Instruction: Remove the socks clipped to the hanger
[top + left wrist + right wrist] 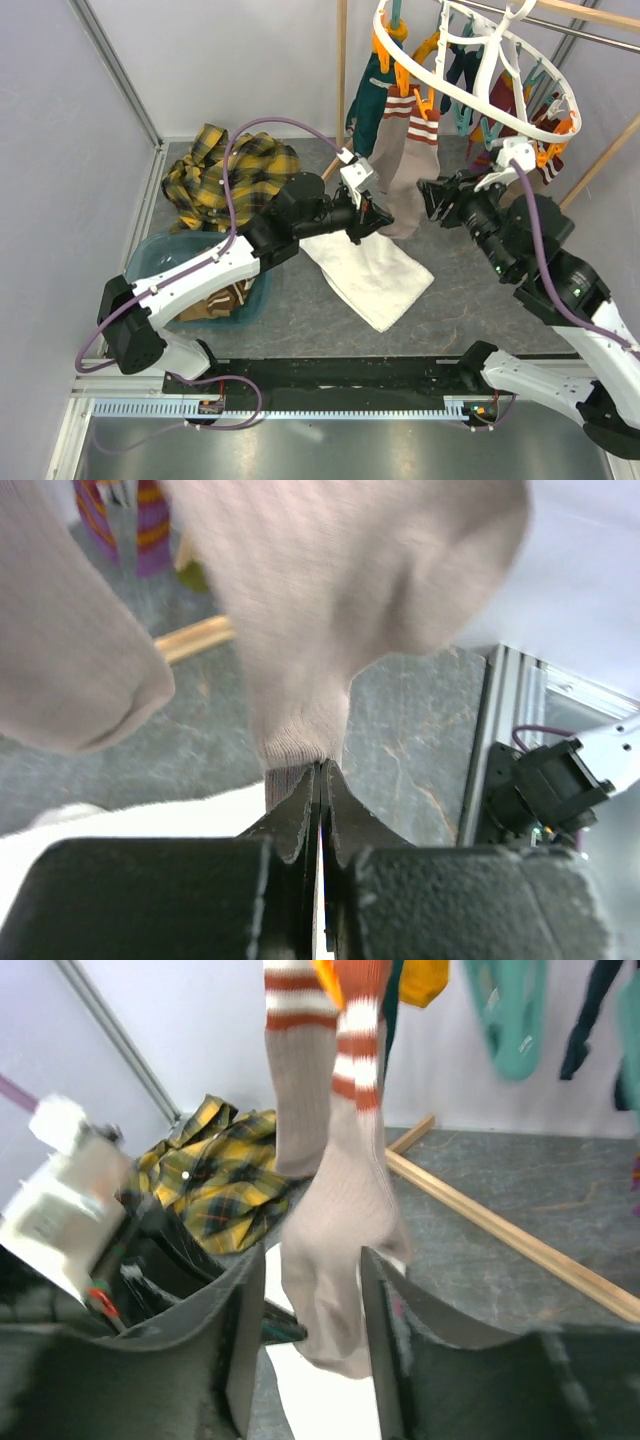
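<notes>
The white oval hanger (470,95) hangs at the top right with orange and teal clips, and several socks dangle from it. Two tan socks with orange and white stripes (408,165) hang lowest. My left gripper (383,222) is shut on the toe of one tan sock (300,680); in the left wrist view the jaws (322,772) pinch the fabric tip. A second tan sock (70,660) hangs beside it. My right gripper (310,1260) is open, its fingers (235,1330) standing either side of the same tan sock (335,1220), close to the left gripper.
A yellow-black plaid shirt (225,170) lies at the back left. A white towel (370,272) lies under the grippers. A teal basin (160,265) at the left holds socks (222,300). Wooden rack poles (342,60) stand behind, and one lies on the floor (500,1225).
</notes>
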Tool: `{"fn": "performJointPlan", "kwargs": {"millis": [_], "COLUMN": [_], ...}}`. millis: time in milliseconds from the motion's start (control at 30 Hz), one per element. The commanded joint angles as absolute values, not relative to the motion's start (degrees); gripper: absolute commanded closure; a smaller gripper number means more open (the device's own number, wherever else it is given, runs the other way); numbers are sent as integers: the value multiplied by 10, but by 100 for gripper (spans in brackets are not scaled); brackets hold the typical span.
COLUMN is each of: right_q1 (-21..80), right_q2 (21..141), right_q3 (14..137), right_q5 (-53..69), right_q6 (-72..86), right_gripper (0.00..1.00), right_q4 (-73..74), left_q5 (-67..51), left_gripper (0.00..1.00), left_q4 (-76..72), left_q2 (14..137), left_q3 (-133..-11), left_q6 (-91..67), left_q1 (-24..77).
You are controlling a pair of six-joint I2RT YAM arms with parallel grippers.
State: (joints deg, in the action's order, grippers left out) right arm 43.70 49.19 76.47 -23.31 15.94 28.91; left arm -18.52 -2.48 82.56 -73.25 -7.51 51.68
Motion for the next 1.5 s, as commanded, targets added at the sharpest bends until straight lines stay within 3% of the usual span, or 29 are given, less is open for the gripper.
{"fn": "performJointPlan", "kwargs": {"millis": [0, 267, 700, 833, 1300, 1467], "right_q1": [435, 436, 423, 405, 234, 206], "right_q2": [528, 648, 741, 755, 783, 763], "right_q3": [875, 1041, 1167, 1188, 1187, 1147], "right_q5": [-275, -320, -294, -270, -32, 25], "right_q6": [159, 94, 88, 93, 151, 155], "right_gripper": [48, 44, 27, 25, 26, 33], "right_q4": [357, 374, 384, 402, 425, 403], "left_q5": [-189, -198, -351, -352, -370, -374], "left_gripper": [98, 98, 98, 98, 98, 98], "left_q4": [-69, -69, -4, 11, 25, 29], "left_q2": [800, 788, 802, 785, 784, 791], "left_q3": [-715, -705, -742, -730, -746, -752], "left_q6": [-112, -113, -147, -149, -139, -137], "left_q1": [532, 543, 544, 543, 543, 543]}}
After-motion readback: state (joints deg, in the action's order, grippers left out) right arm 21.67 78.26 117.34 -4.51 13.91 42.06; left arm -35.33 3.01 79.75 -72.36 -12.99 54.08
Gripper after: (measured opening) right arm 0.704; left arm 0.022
